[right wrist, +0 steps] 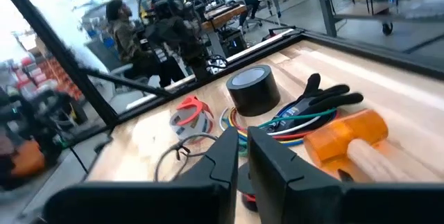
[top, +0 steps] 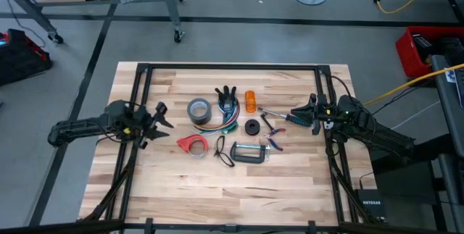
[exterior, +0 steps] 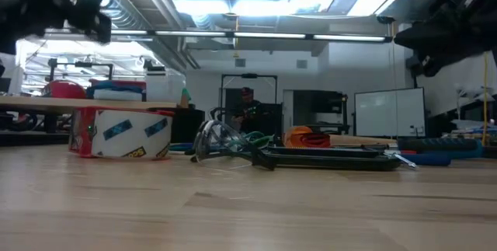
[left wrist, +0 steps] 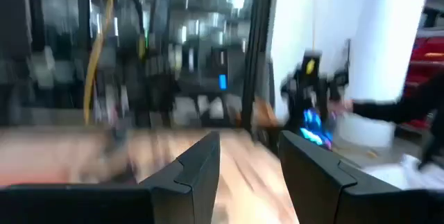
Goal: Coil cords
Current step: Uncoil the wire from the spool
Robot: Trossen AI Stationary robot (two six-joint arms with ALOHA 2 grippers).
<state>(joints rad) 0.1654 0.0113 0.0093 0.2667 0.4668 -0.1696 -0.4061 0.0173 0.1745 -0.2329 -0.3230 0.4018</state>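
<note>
The cords lie at the desk centre, long axis running toward the frame's top, a black glove's fingers uppermost, coloured loops below beside the grey tape roll. Bare wood surrounds the cluster. The left gripper, fingers apart, and the right gripper, fingers nearly closed and empty, flank it.

A: Count, quick?
B: One bunch of cords, one grey tape roll, one red tape dispenser.
A: Tools?
B: One black clamp, one orange mallet, one pair of pliers, one screwdriver, one black puck-like round thing.
A: Arms?
B: Two, so two grippers: left gripper, right gripper.
</note>
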